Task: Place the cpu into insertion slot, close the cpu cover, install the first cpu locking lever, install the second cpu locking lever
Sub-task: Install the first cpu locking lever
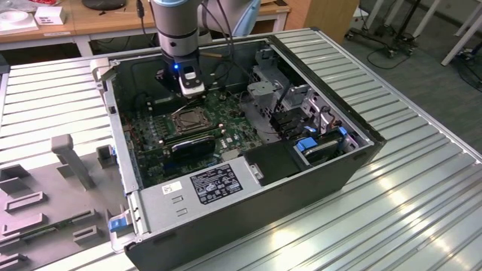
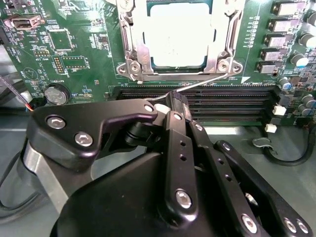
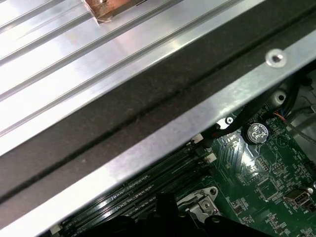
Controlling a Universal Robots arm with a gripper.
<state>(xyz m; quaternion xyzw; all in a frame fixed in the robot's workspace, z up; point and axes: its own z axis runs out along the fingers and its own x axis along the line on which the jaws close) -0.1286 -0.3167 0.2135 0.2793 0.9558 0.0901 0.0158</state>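
Note:
The cpu (image 2: 177, 34) lies flat in the insertion slot (image 1: 188, 119) on the green board, its pale metal top showing. The cpu cover (image 2: 129, 44), a silver frame, is folded down around it. A thin silver locking lever (image 2: 212, 80) runs slanted along the socket's near edge, its free end lifted off the board. My gripper (image 2: 177, 104) has its black fingertips shut on that end of the lever. In the exterior view the gripper (image 1: 194, 97) hangs inside the open computer case, just beyond the socket.
Black memory slots (image 2: 222, 101) run beside the socket, under the fingertips. A coin battery (image 2: 56, 94) sits on the board. A black heatsink block (image 1: 192, 148), a drive cage (image 1: 275, 90) and the case wall (image 3: 148, 98) hem in the socket. Grey fixtures (image 1: 68, 164) stand on the table.

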